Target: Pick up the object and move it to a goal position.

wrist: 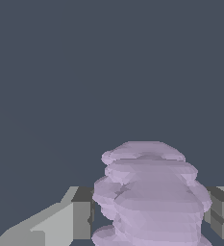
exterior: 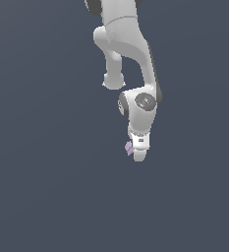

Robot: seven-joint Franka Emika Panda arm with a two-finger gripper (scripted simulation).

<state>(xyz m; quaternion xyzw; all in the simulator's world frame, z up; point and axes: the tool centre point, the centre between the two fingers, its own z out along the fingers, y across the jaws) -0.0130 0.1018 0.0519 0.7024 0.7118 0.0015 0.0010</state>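
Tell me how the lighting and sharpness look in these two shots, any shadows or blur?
Exterior view: flat, even light, no cast shadows or glare on the plain grey-blue backdrop; the purple blob beside the claw is tiny and low in detail. Wrist view: no blur, but the blob looks blocky and faceted, softly shaded, between the claw's fingers.

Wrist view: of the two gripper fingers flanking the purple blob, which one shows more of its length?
The finger with the long pale sloping body and dark tip; the other finger shows only a short stub at the frame edge. The lilac blob sits between them.
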